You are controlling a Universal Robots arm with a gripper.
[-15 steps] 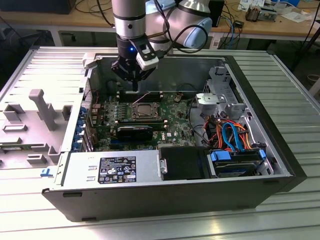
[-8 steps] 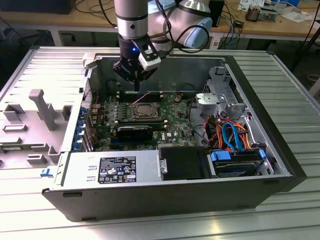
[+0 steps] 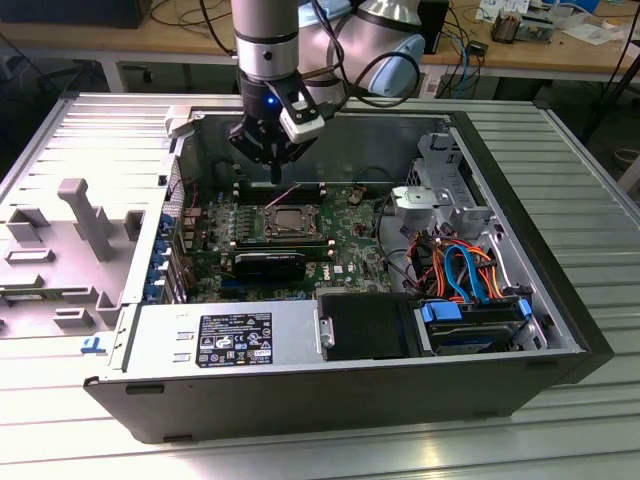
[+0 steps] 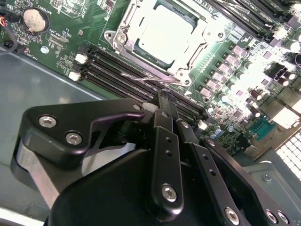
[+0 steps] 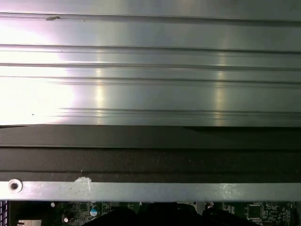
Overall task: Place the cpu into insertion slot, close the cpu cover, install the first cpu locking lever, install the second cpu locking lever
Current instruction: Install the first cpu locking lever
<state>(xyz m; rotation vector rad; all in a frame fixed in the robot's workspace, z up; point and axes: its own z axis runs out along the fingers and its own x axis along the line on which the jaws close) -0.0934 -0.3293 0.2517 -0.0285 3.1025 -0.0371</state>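
Observation:
The cpu [image 4: 164,30] lies flat in the insertion slot [image 3: 266,224] on the green board, its silvery top showing through the window of the cpu cover [image 4: 197,52], which lies down around it. A thin wire locking lever [image 4: 141,76] slants up from one end of the socket's edge nearest my gripper. Just above and behind that edge hangs my gripper [image 4: 163,96], its black fingers pressed together to a narrow tip with nothing seen between them. In the exterior view the gripper [image 3: 275,175] points down inside the open case, just behind the socket.
Long black memory slots [image 4: 117,70] lie between the gripper and the socket. A black block [image 3: 270,265] sits in front of the socket. The power supply [image 3: 230,340], a blue-clipped drive [image 3: 470,325] and orange and blue cables [image 3: 460,265] fill the case's near side.

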